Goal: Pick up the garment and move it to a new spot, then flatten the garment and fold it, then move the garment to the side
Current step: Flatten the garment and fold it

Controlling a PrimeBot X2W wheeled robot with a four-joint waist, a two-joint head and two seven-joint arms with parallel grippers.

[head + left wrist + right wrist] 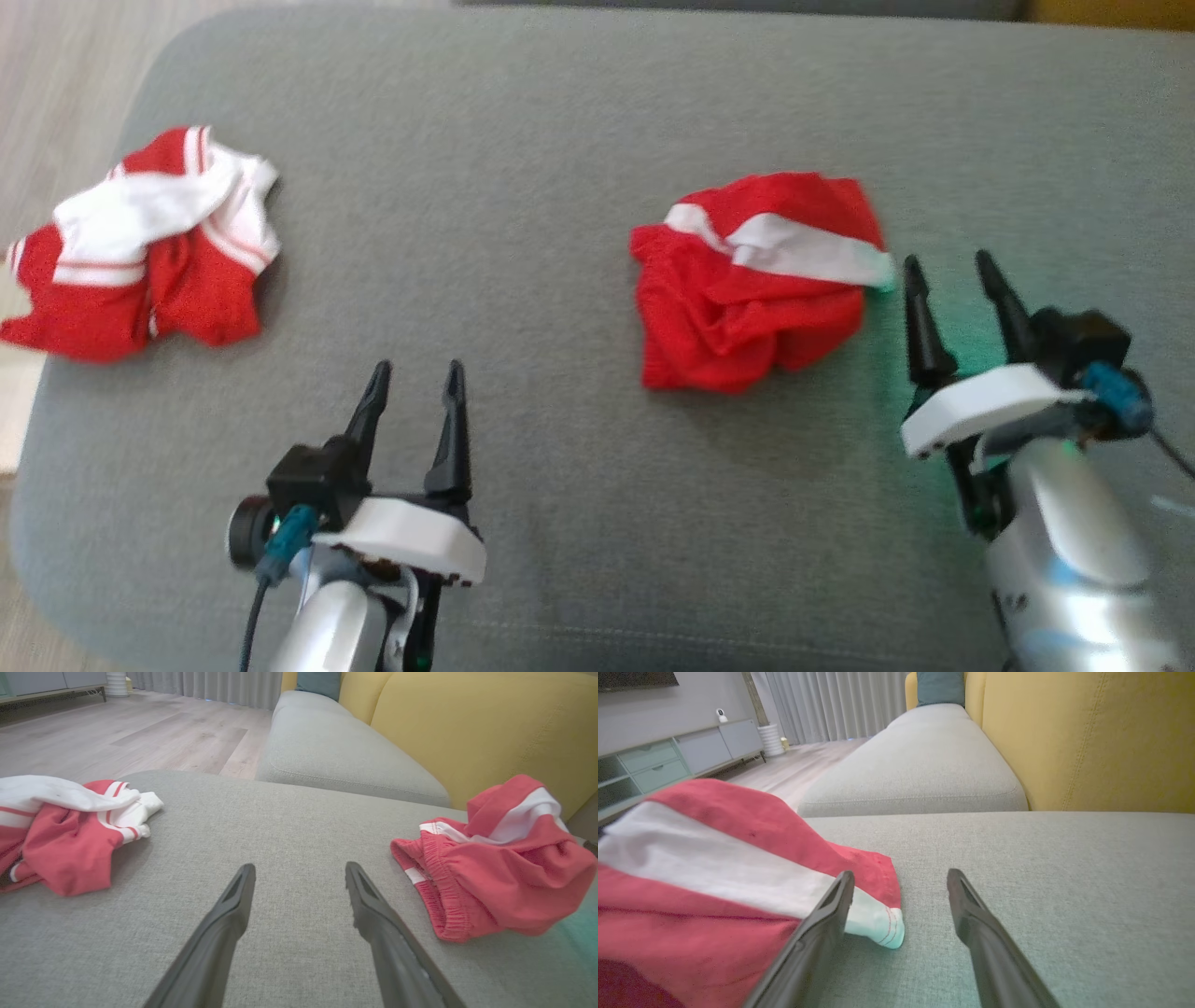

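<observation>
the left gripper [417,366] and right gripper [948,259] both gape wide and empty over the grey cushion [560,140], the crumpled red garment [747,299] lying just outside the right jaws' left finger.

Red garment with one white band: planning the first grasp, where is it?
In the head view the garment lies crumpled right of centre on the cushion, its white corner beside the open right gripper; the other garment sits far left.
</observation>
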